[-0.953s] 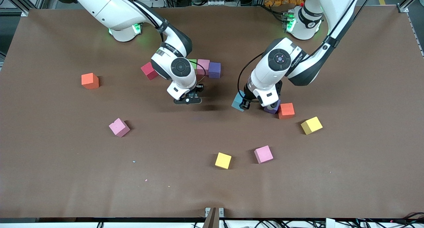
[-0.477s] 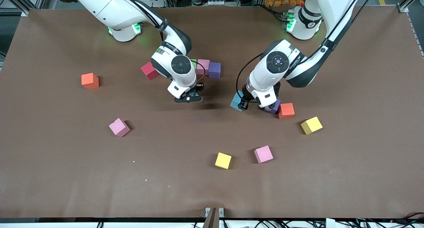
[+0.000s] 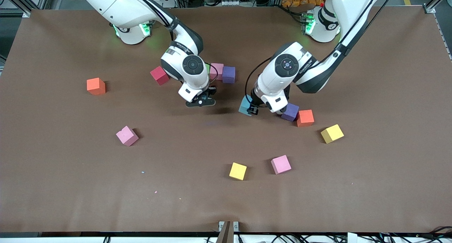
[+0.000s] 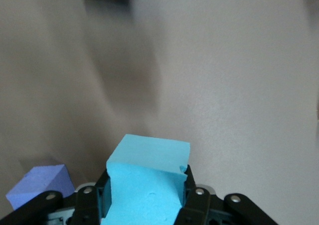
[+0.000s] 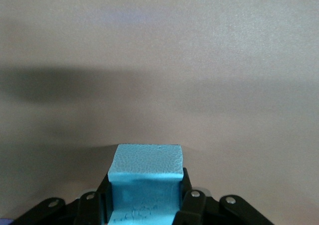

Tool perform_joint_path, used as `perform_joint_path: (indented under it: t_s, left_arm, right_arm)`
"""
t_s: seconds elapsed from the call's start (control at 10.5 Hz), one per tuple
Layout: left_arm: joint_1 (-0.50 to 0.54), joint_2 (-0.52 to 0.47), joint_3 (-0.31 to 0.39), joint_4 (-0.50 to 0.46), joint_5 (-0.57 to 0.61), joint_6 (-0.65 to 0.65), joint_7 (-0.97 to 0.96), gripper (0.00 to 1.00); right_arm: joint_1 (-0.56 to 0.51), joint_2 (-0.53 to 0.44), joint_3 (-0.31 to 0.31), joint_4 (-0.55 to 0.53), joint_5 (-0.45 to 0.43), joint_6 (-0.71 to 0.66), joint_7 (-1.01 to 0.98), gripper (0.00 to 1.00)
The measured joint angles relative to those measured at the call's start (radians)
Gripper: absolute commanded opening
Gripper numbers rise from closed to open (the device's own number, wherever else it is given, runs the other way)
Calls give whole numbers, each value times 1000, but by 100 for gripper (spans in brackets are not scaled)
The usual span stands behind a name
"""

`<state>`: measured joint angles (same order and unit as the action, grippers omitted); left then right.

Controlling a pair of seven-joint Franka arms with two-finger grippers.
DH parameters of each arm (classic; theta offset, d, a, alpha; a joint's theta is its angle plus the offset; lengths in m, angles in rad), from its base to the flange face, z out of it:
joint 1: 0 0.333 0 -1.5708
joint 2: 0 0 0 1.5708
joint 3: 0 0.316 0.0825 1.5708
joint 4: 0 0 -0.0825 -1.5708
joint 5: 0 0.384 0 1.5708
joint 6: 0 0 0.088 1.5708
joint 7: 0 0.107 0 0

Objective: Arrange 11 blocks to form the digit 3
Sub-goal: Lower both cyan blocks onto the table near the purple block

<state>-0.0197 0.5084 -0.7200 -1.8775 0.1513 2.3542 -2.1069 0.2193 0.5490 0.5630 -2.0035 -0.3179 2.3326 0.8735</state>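
Both grippers — left (image 3: 251,110), right (image 3: 201,102) — clamp blue blocks (image 4: 147,185) (image 5: 144,182) in midair; converging paths risk collision.

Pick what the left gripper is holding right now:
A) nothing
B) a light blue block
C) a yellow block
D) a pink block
B: the left wrist view shows the left gripper shut on a light blue block, carried above the table.

High front camera faces the arms; wrist cameras look closely down at the table (image 3: 70,186).
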Motion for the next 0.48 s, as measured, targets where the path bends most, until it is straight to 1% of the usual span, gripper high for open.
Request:
perform_joint_path:
  t_s: [0.19, 0.48]
  left_arm:
    - [-7, 23, 0, 12, 4, 0, -4, 0]
    - [-23, 34, 0, 13, 21, -1, -16, 0]
  right_arm:
    - [0, -4, 0, -7, 0, 11, 0, 0]
    - [0, -4, 1, -15, -1, 53, 0, 0]
